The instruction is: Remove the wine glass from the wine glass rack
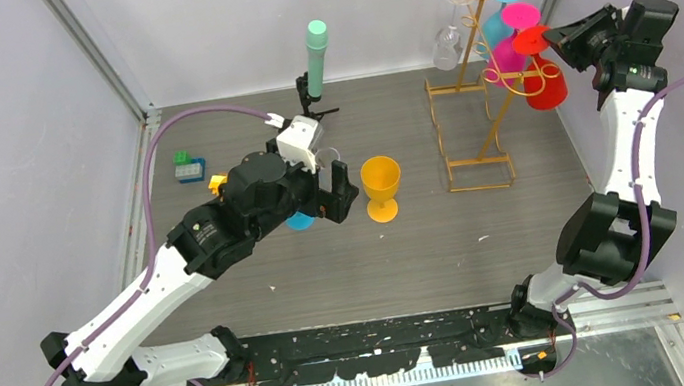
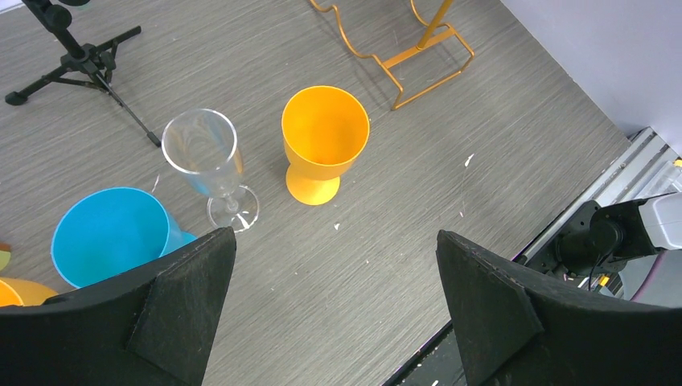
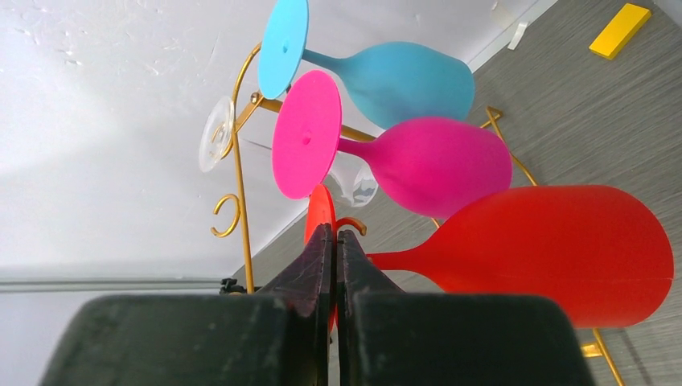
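Note:
The gold wire wine glass rack (image 1: 472, 124) stands at the back right of the table. Upside down from its top hang a blue glass (image 3: 402, 80), a pink glass (image 3: 438, 165), a red wine glass (image 3: 555, 249) and a clear one (image 3: 215, 135). My right gripper (image 3: 334, 233) is shut on the thin red foot disc of the red wine glass (image 1: 545, 84), which still hangs at the rack's hook. My left gripper (image 2: 334, 241) hovers open over bare table with nothing between its fingers, near an orange goblet (image 2: 325, 137).
Near my left gripper (image 1: 339, 198), a clear flute (image 2: 205, 157) and a blue cup (image 2: 108, 233) stand on the table. A black tripod with a mint cylinder (image 1: 313, 76) is at the back. Toy bricks (image 1: 190, 166) lie at the left. White walls close in on both sides.

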Tool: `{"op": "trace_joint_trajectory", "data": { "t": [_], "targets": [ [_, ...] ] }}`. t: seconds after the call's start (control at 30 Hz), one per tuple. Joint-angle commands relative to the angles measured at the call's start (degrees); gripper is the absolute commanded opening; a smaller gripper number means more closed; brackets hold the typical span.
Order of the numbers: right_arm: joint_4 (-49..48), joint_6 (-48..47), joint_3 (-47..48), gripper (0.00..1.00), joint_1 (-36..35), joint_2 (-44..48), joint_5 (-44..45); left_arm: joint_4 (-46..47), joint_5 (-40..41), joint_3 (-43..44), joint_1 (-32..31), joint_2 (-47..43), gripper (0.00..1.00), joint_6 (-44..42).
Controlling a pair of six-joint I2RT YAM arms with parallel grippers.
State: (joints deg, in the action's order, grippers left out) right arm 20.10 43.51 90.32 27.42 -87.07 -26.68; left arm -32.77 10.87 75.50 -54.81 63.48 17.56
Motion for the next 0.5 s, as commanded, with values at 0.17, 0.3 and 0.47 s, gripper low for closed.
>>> {"op": "trace_joint_trajectory", "data": {
  "t": [0.17,0.3,0.47],
  "targets": [
    [-9.2,3.5,-2.0,0.0,0.2,3.5,3.6,2.7,-0.5,0.0,-0.1,-1.8,0.98,0.3],
    [-11.4,4.5,-3.5,0.0,0.2,5.2,7.0,2.6,-0.4,-0.1,-0.1,-1.9,0.98,0.4],
    [-11.8,4.0,-4.4,0.0,0.3,7.4,11.7,2.5,-0.4,0.0,-0.1,-2.2,0.98,0.5]
  ]
}}
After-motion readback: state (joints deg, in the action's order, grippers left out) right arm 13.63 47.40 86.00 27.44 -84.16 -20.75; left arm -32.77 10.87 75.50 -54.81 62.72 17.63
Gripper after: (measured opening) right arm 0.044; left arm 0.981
